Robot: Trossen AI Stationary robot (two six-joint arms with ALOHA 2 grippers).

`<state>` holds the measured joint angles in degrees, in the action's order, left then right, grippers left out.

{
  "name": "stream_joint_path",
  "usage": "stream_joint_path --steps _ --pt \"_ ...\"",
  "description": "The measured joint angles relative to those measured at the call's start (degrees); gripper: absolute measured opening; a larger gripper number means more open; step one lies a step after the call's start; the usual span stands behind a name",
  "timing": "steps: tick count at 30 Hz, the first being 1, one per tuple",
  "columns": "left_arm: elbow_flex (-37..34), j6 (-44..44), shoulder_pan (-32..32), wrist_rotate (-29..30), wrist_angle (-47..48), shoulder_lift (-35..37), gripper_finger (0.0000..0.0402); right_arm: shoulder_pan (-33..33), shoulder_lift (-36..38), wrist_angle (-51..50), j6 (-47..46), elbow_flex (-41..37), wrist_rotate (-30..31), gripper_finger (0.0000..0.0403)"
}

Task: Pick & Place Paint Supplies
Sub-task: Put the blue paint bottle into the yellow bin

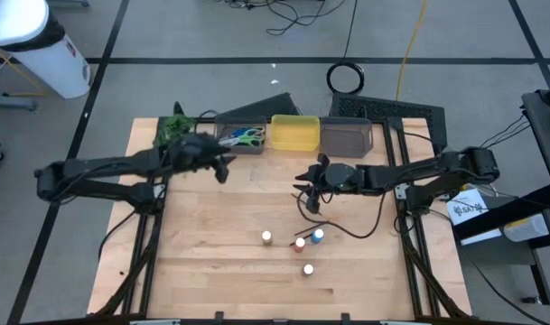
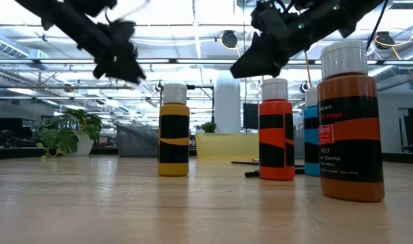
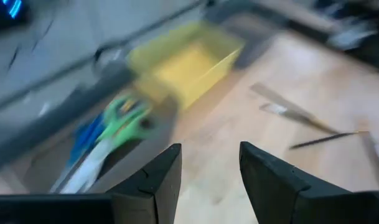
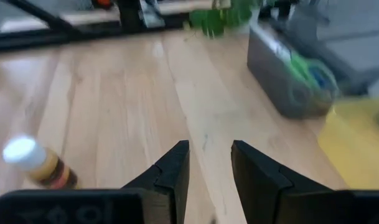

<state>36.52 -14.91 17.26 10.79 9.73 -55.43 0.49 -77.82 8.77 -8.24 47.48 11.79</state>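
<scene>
So, quick rundown:
left fingers [image 3: 209, 180]: parted, empty, just past them the scissors [image 1: 246, 137] in a grey bin [image 1: 228, 120]
right fingers [image 4: 210, 171]: parted, empty, bare wooden worktop [image 1: 211, 235] ahead
bottles [image 1: 301, 242]: small, white-capped, mid-worktop

Both arms reach inward above the desk. The left gripper [image 3: 209, 171] hangs with jaws parted and empty. The right gripper [image 4: 209, 163] does likewise.

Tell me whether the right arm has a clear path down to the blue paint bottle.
Probably yes. The right gripper is open, holds nothing, and hovers just behind the blue paint bottle. Thin brushes lie on the table between them; only the red bottle stands close beside it.
</scene>
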Motion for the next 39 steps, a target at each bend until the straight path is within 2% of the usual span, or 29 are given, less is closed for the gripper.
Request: stream_joint_path --steps 4,7,11,16,22,25,29,33,36,39 --pt "-6.87 4.10 -5.94 1.07 -13.86 3.73 0.0170 0.00 0.92 -7.02 -3.30 -0.07 0.06 0.0105" --pt "-10.47 6.10 -8.09 1.16 -20.68 4.14 0.0170 0.69 0.84 -13.48 -5.58 -0.09 -1.23 0.0105" --pt "-12.55 5.78 -8.82 1.24 -23.39 4.14 0.0170 2.96 0.37 -17.75 -7.01 -0.14 -3.04 0.0105" --pt "-12.59 4.90 -8.58 1.31 -23.24 3.18 0.0170 5.96 1.73 -15.26 -5.23 -0.15 -4.05 0.0105" --pt "-12.60 2.94 -8.58 1.31 -23.36 3.22 0.0170 10.70 3.35 -13.21 -4.15 -0.15 -19.25 0.0105" --pt "-12.60 2.36 -8.58 1.28 -23.34 3.20 0.0170 13.89 3.28 -13.03 -4.14 -1.60 -22.51 0.0105" --pt "-12.60 0.74 -8.75 1.26 -23.34 3.20 0.0170 15.92 4.34 -16.49 -1.35 -2.38 -21.94 0.0105" --pt "-12.60 -0.22 -9.09 1.01 -23.16 3.20 0.0170 16.92 9.33 -26.18 -7.48 -2.38 -19.96 0.0105" --pt "-12.60 -0.25 -9.32 0.94 -23.13 3.20 0.0170 19.25 13.03 -34.07 -13.59 -2.81 -13.31 0.0105" --pt "-12.60 -0.21 -9.41 0.85 -23.12 3.20 0.0170 22.16 16.48 -32.69 -17.49 -7.69 -7.33 0.0105"
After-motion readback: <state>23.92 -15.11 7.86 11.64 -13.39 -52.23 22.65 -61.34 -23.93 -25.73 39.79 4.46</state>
